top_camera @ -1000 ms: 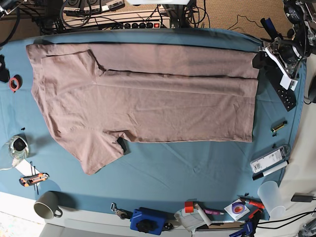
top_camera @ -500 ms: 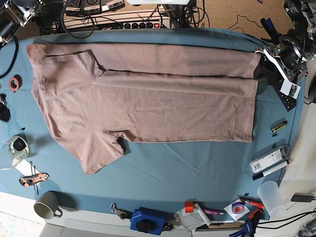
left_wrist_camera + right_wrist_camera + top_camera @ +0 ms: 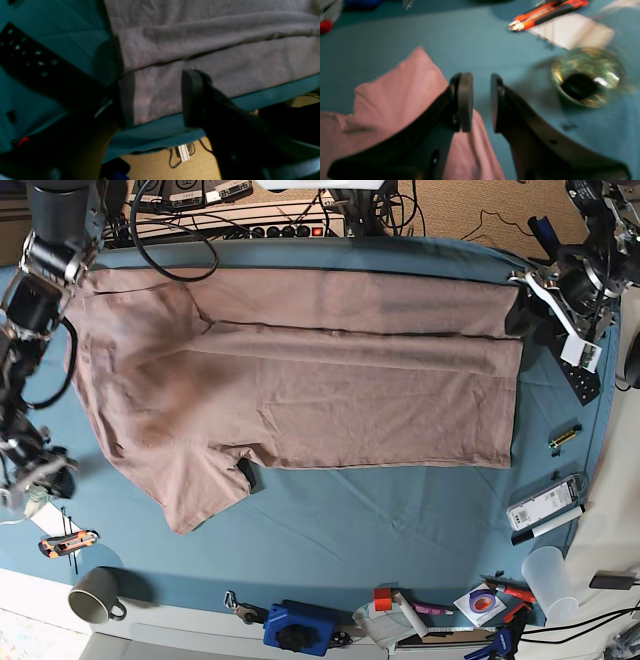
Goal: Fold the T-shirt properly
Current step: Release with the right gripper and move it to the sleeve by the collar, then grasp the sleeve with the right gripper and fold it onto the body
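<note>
A: T-shirt (image 3: pixel 300 380) lies flat across the teal bench (image 3: pixel 400 520). How much is folded?

B: Only the far long edge is turned over, I judge; near sleeve (image 3: pixel 195 485) and the rest remain.

A: The claws?

B: Right claw (image 3: pixel 481 100) is partly open, empty, beside the shirt. Left claw (image 3: pixel 157 98) is partly open, empty, at the far hem corner.

Wrist views dim, blurred — base bright.
</note>
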Motion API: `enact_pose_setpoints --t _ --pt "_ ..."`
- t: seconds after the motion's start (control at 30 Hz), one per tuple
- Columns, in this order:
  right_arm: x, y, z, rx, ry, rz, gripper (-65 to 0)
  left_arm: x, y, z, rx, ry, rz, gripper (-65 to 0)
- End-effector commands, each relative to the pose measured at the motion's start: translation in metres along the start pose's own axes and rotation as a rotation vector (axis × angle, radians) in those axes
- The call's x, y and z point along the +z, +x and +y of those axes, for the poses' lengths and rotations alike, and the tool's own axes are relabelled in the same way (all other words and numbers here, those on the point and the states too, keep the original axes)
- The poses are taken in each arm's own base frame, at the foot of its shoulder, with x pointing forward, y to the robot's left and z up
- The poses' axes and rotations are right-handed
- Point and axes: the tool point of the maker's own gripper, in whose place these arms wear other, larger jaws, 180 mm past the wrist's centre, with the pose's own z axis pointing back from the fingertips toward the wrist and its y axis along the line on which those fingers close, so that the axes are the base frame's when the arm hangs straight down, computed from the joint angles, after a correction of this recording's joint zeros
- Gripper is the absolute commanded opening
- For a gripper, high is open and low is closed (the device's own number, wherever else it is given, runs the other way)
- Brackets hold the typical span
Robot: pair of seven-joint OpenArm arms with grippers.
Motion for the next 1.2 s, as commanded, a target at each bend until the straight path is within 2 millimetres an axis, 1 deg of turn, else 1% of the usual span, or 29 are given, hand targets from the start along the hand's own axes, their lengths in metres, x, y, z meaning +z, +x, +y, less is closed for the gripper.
enact_pose_setpoints --t 0.0,0.1,0.27,0.4,0.5,0.6,0.67,0.83,0.87,0.97,1.0,1.17 --pt "0.003 0.034 -0.005 0.025 -0.012 -0.073 -51.9 0.003 0.009 -0.002 -0.011 -0.008 -0.037 -34.1" --pt "-0.020 0.031 -0.002 0.001 -0.022 -0.035 -51.9 0.002 0.010 -0.007 0.005 -0.026 -0.051 -34.1" --pt "-0.054 0.020 0.012 -0.054 0.003 0.022 -51.9 0.002 0.010 -0.008 0.009 -0.029 -0.052 -34.1" --pt "-0.071 0.001 0.023 -0.052 0.004 0.072 -52.0 0.002 0.009 -0.008 0.009 -0.029 -0.046 -34.1" --pt "-0.080 -0.022 0.024 -0.051 -0.024 0.122 -53.0 0.002 0.009 -0.008 0.009 -0.030 -0.047 -34.1" --pt "-0.083 -0.044 0.016 -0.076 -0.060 0.165 -53.1 0.002 0.010 -0.010 0.012 -0.040 -0.050 -34.1" --pt "-0.083 -0.057 0.014 -0.090 -0.062 0.196 -53.1 0.002 0.011 -0.011 0.015 -0.048 -0.054 -34.1" --pt "-0.080 -0.072 0.011 -0.095 -0.066 0.231 -53.3 0.002 0.009 -0.014 0.019 -0.065 -0.046 -34.1" --pt "-0.079 -0.075 0.012 -0.098 -0.063 0.244 -54.5 0.002 0.009 -0.014 0.019 -0.065 -0.046 -34.1" --pt "-0.075 -0.088 0.016 -0.126 -0.046 0.322 -63.3 0.002 0.009 -0.014 0.019 -0.065 -0.044 -34.1" --pt "-0.074 -0.092 0.018 -0.136 -0.040 0.344 -65.0 0.002 0.009 -0.014 0.019 -0.065 -0.045 -34.1" --pt "-0.070 -0.098 0.030 -0.202 0.010 0.398 -65.0 0.002 0.009 -0.014 0.020 -0.065 -0.046 -34.1"
